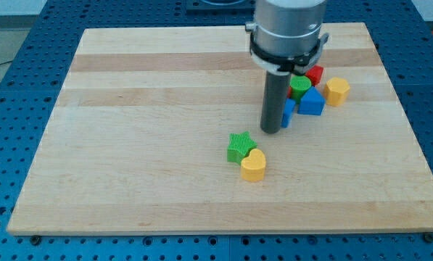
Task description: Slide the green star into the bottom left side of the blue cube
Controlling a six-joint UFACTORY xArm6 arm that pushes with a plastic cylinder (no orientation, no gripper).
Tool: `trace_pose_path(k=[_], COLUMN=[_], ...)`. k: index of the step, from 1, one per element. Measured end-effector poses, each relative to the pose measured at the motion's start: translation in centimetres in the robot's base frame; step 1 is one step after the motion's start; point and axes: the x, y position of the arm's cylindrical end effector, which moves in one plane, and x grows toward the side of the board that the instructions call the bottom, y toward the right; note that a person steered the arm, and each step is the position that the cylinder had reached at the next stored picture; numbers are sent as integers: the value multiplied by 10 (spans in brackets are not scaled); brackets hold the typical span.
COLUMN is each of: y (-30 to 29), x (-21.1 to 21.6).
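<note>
The green star-shaped block (239, 146), ribbed down its sides like printed plastic, lay flat on the wooden board (151, 130) a little toward the bottom edge from the middle and slightly to the view's right. A yellow heart-shaped block (253, 165), with the same ribbed look, touched it on the side facing the bottom right corner.

The blue cube (289, 112) showed only as a sliver, since the dark rod stood in front of it. The rod's tip (271, 132) sat on the board just beside that cube, on its side facing the view's left, and apart from the green star, which lay down-left of the tip toward the bottom edge. The tool was a bare rod with nothing clamped or carried (there were no jaws to part or meet), and it touched no block that could be made out with certainty, though its contact with the blue cube could not be told.

Toward the top right corner a cluster sat close together: a blue triangular block (312, 103), a green round block (299, 86) behind it, a red block (315, 73) of unclear shape, and a yellow block (337, 91), apparently hexagonal, at the cluster's right end.

The board was pale, glued strips of wood with visible grain, resting on a blue perforated table (13, 87).
</note>
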Motion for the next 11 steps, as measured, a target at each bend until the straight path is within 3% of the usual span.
trace_pose_path(k=[1, 2, 3, 4, 5, 7, 8, 10, 11], y=[9, 53, -12, -78, -79, -29, -37, -108, -85], x=[-9, 71, 150, 138, 91, 71, 33, 41, 19])
